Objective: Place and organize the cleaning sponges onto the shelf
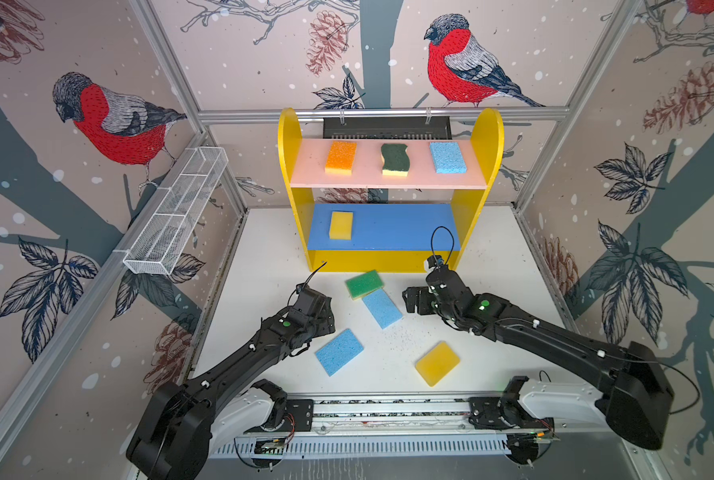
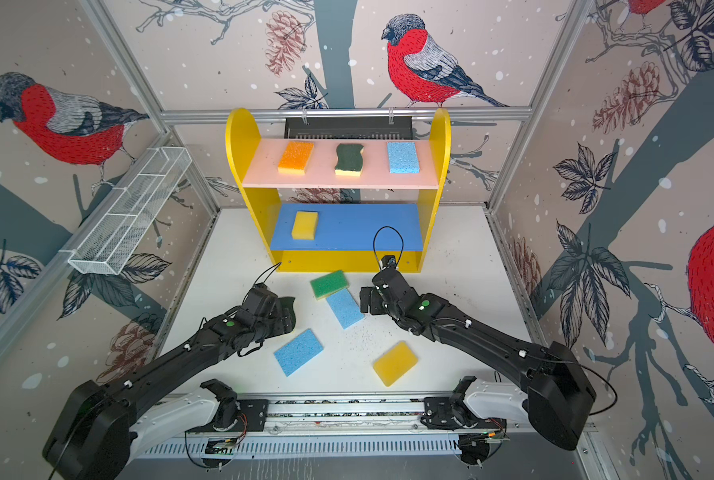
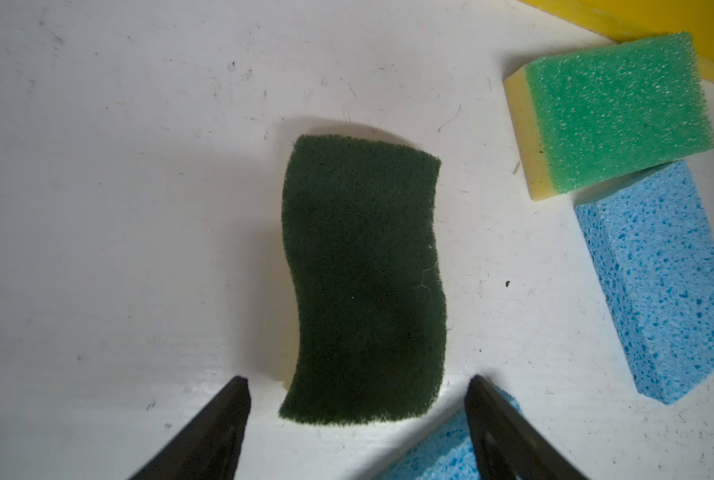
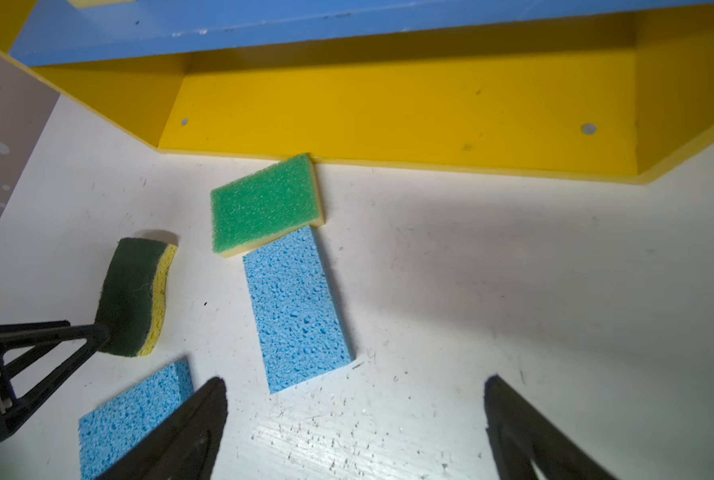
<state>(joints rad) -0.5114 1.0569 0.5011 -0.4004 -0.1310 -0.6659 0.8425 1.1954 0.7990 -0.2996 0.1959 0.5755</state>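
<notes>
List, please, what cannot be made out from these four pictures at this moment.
- Wavy scourer on the table: both top views, mostly hidden under the wrist of the left gripper.
- Blue sponge nearest that gripper: left wrist view, cut off by the picture's edge and a finger.
- Yellow sponge on the blue board: right wrist view, only a sliver at the picture's edge.

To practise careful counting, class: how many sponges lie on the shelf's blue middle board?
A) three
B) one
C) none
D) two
B: a single yellow sponge lies near the left end of the blue middle board, and no other sponge shows on it in either top view.
</notes>
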